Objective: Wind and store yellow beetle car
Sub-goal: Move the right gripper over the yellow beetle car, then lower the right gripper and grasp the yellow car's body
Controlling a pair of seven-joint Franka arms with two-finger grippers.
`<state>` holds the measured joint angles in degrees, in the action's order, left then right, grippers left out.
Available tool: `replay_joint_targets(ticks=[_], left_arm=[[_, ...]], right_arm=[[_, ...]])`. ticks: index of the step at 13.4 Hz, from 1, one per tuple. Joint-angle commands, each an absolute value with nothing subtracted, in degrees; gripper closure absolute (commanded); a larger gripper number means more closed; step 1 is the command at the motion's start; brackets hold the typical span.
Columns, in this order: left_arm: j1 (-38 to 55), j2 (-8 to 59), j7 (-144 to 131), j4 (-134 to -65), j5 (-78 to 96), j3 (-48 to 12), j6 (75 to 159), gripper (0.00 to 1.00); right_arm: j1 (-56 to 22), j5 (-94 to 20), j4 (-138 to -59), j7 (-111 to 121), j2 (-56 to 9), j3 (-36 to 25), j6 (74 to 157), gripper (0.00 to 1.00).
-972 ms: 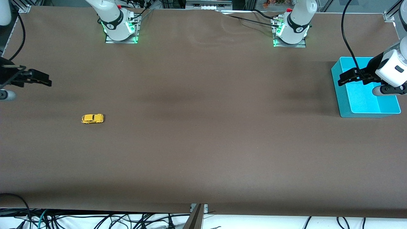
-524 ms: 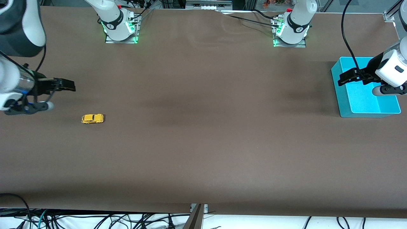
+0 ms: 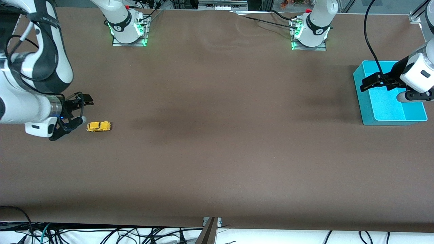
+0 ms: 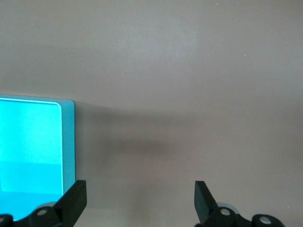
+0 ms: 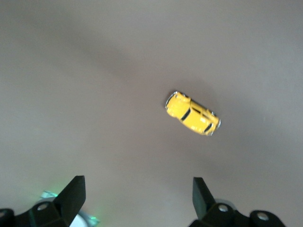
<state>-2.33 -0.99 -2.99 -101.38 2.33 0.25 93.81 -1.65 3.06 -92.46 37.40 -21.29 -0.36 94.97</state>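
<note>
My right gripper (image 3: 84,108) hangs well above the bench (image 3: 217,152) at the right arm's end, fingers (image 5: 71,191) spread wide and holding nothing. Just beside it, toward the middle of the bench, the yellow beetle car (image 3: 98,126) sits on its wheels on the brown surface, untouched; in the right wrist view the car (image 5: 192,113) lies ahead of the open fingers, not between them. My left gripper (image 3: 371,82) waits at the left arm's end, also wide open and empty, over the edge of a turquoise bin (image 3: 362,101). That bin (image 4: 68,142) rests on the bench, well apart from the car.
</note>
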Motion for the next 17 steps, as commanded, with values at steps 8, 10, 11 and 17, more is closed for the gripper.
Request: replay_joint_targets(ticks=[8,10,11,17], left_arm=[[-2.5,-0.5,-3.4,-100.5,1.5,0.0,93.1,0.0],[-2.6,-0.3,-3.4,-100.5,1.6,0.0,93.2,0.0],[-2.5,-0.3,-3.4,-100.5,1.7,0.0,93.2,0.0],[-2.5,-0.2,-3.4,-100.5,1.7,0.0,93.3,0.0]], right_arm=[[-1.4,5.1,-118.2,75.8,-14.6,-3.5,125.6,0.0],[-1.4,5.2,-124.5,80.0,-13.4,-4.4,134.8,0.0],[-1.4,5.1,-126.7,83.5,-13.4,-4.9,139.3,0.0],[-0.3,4.7,-129.1,94.6,-17.0,-6.6,150.4,0.0]])
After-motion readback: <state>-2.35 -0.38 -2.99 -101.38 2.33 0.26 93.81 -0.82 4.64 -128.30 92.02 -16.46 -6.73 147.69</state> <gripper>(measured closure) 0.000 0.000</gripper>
